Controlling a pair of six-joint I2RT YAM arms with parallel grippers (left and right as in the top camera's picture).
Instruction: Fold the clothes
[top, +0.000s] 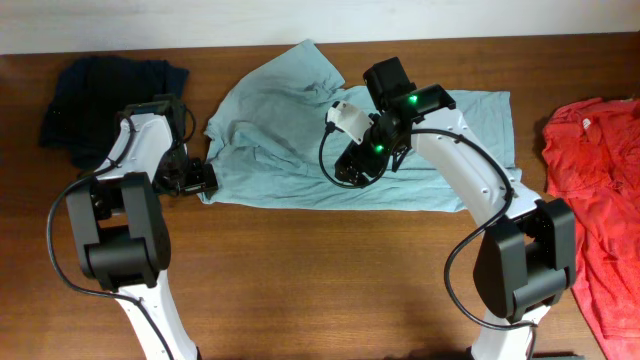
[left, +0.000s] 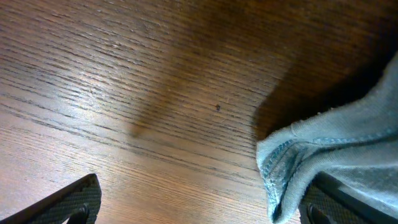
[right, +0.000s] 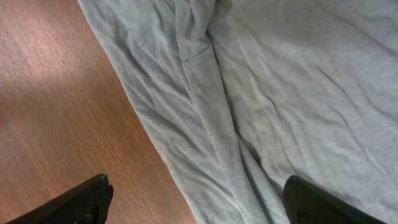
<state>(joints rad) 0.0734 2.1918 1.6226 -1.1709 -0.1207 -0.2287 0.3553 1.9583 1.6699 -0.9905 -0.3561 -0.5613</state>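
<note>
Overhead: pale grey-teal T-shirt lies rumpled at mid-table; left gripper at its left corner, right gripper over its middle

Left wrist: jaws wide, corner just beside one finger, nothing held

Right wrist: jaws wide above the cloth edge, empty

Judgement: pinch the edges low, lift both evenly

The red shirt runs off the overhead view's right edge. The right arm covers part of the T-shirt middle.
</note>
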